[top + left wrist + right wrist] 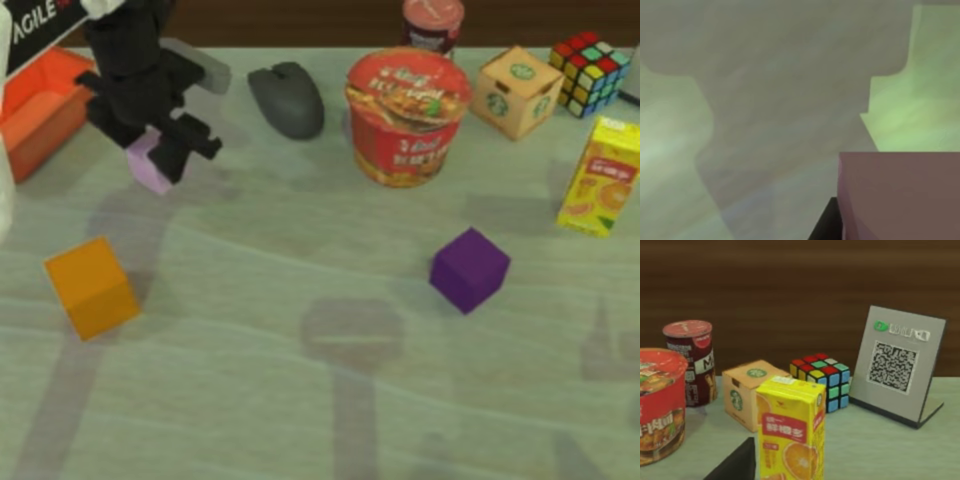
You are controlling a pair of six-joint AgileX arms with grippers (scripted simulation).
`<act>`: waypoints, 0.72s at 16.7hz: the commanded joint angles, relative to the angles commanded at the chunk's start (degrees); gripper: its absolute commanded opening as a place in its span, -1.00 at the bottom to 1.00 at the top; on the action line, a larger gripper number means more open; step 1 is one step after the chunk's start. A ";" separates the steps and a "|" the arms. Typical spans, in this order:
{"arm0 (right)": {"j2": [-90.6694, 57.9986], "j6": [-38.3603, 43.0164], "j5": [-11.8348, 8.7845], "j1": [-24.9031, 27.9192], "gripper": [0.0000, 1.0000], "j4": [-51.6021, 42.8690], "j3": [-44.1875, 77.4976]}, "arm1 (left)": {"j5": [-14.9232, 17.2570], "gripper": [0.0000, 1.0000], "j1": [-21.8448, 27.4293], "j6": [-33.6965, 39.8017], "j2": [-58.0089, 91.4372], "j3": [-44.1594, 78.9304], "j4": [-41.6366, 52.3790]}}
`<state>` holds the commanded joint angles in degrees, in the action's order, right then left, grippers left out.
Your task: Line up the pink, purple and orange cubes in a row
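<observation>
Clearly the row is not yet made: the three cubes lie well apart from one another. In the upper left of the top view the left gripper has its dark fingers clamped on the pink cube, which shows as a pale block just below the black wrist; whether it rests on the tabletop or hangs just above it I cannot tell, though the left wrist view shows the cube's face close against the lens over a broad shadow on the surface. The orange cube sits at the left of the frame, below the gripper, and the purple cube stands right of centre, far from both. So I judge the job to be at its first step, one cube in hand and two untouched, with all three still to be brought into a line. My right arm is parked out of the top view, and its fingers cannot be made out. The tabletop is a pale grey-green streaked surface crossed by soft shadows. Along its far edge stand an orange bin, a grey computer mouse, a red instant noodle cup, a dark can, a tan box, a puzzle cube and a yellow juice carton; behind them a QR code stand and a dark brown wall.
</observation>
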<state>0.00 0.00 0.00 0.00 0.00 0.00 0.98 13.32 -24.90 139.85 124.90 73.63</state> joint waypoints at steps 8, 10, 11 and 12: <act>0.00 0.00 0.00 0.00 1.00 0.00 0.00 | -0.54 -1.00 7.97 12.37 0.23 0.37 0.46; 0.00 0.00 0.00 0.00 1.00 0.00 0.00 | -0.75 -1.00 12.53 20.96 0.06 0.14 0.81; 0.00 0.00 0.00 0.00 1.00 0.00 0.00 | -0.84 -1.00 15.05 26.08 -0.05 -0.09 1.02; 0.00 0.00 0.00 0.00 1.00 0.00 0.00 | -0.92 -1.00 17.67 31.56 -0.20 -0.39 1.23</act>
<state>0.00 0.00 0.00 0.00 0.00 0.00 0.06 30.99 6.65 139.65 124.51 74.86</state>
